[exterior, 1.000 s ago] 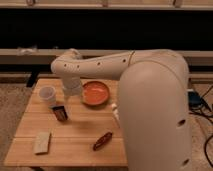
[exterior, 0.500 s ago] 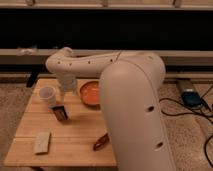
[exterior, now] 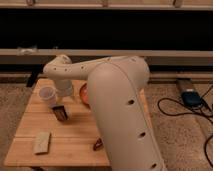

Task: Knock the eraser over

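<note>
The eraser (exterior: pixel 60 113), a small black block with a tan patch, stands on the wooden table (exterior: pixel 75 135) just in front of the white cup (exterior: pixel 47 94). My white arm reaches in from the right and bends down beside the cup. The gripper (exterior: pixel 62 102) hangs at the end of the arm directly above the eraser. I cannot tell whether it touches the eraser.
An orange bowl (exterior: pixel 83 93) sits behind the eraser, mostly hidden by my arm. A pale beige pad (exterior: pixel 42 141) lies at the front left. A reddish-brown object (exterior: pixel 97 145) peeks out from under the arm at the front edge. Cables and a blue device (exterior: pixel 191 98) lie on the floor to the right.
My arm has swung left and nearer the camera, now covering most of the bowl and the reddish-brown object. The wrist has moved down over the eraser. The eraser has not moved.
</note>
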Robot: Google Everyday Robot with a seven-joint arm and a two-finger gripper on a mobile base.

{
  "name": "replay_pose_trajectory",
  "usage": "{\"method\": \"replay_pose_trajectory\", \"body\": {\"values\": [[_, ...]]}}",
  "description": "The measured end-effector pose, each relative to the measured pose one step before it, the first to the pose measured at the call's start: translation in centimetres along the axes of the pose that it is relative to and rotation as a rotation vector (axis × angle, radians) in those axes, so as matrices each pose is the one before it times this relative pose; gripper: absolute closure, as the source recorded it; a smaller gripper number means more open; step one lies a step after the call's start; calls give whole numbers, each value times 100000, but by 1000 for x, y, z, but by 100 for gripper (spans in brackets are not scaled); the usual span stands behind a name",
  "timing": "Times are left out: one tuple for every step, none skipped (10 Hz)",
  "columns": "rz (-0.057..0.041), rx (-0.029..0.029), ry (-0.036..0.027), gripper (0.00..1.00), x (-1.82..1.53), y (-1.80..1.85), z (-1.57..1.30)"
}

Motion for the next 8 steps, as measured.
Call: {"method": "replay_pose_trajectory", "body": {"values": [[-1461,-693,1029,35,607,575,354],[-1193,-1604,1389,35,647,405,-59],[-936,-1484,1322,35,983,382,-333],[-799,-701,809,35,1005,72,-331],[-265,-671,845,35,1112,-505,-173],[248,-1501,815,35,1063,-601,29],[-158,-2090,-9,35,499,-325,-2],[21,-2874,-495,35,169,-146,-187]]}}
